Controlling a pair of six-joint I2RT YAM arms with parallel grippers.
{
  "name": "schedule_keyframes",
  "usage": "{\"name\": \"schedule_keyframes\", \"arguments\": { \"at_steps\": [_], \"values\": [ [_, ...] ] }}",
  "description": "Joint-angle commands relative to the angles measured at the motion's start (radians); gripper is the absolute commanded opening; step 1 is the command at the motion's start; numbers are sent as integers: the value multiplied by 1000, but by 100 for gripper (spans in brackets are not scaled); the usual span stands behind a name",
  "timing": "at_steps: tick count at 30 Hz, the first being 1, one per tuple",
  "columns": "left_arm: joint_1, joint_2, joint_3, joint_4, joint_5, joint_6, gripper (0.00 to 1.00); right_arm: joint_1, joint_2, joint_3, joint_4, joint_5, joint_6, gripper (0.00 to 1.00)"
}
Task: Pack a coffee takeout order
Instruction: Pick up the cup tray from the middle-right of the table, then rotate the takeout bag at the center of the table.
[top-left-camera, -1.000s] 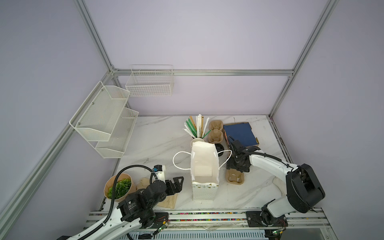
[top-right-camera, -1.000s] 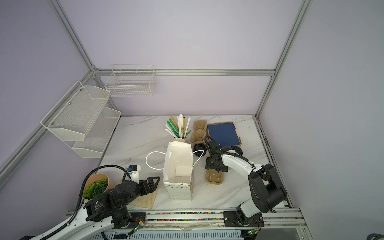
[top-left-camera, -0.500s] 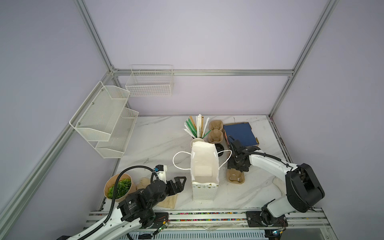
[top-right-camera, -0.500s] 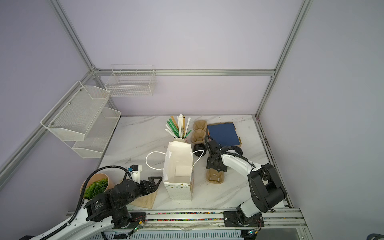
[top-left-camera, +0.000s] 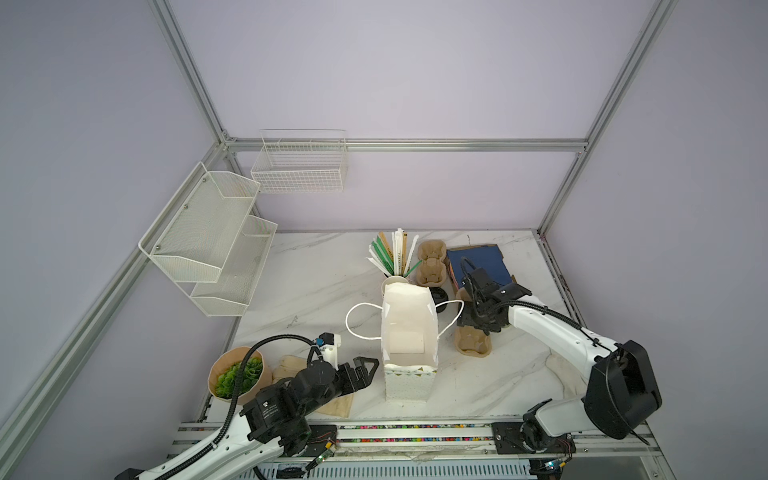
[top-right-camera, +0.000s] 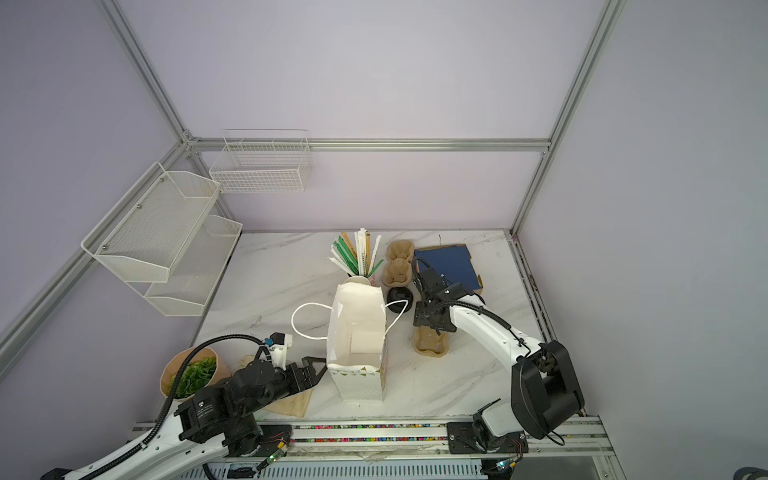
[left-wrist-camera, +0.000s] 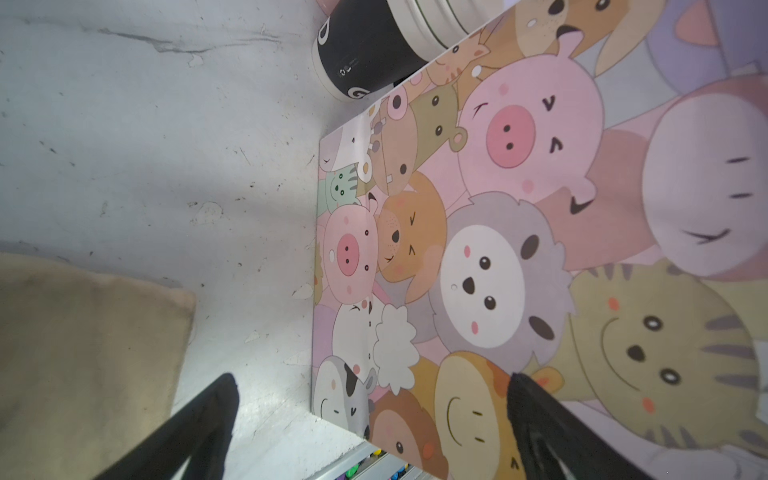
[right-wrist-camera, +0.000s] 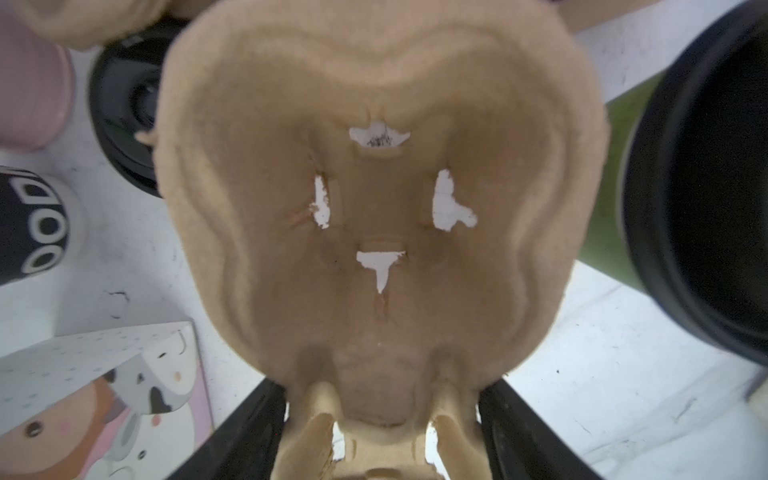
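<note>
One white paper bag (top-left-camera: 409, 384) stands open, nothing inside. Beside it sits the brown carrier (top-left-camera: 471, 347), the right gripper (right-wrist-camera: 382, 386) reaching down, clamped across its waist; green cup (right-wrist-camera: 611, 187) alongside. Spread wide and empty, the left gripper (left-wrist-camera: 372, 378) faces the bag.

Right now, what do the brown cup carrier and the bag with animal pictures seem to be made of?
The cup carrier looks like moulded paper pulp, matte and fibrous: fuzzy edges, ragged holes in its well. The bag seems smooth coated paper: flat printed cartoon faces, crisp fold lines; a thin plastic film cannot be excluded.
</note>
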Motion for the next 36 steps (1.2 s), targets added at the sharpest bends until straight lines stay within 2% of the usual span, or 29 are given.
{"name": "schedule_keyframes", "arguments": {
  "at_steps": [1,7,22,29,36],
  "values": [
    [-3,13,-51,82,48,-34,100,3,-38,61,-90,43,2,75],
    [-12,68,-100,208,82,-67,100,4,-69,182,-168,78,2,75],
    [-75,304,-101,495,66,-63,100,3,-89,484,-357,166,-34,75],
    [-90,400,-88,598,50,-51,100,3,-60,690,-423,234,-125,75],
    [-92,500,-38,678,43,-19,100,3,-30,865,-438,187,-183,74]
  ]
}}
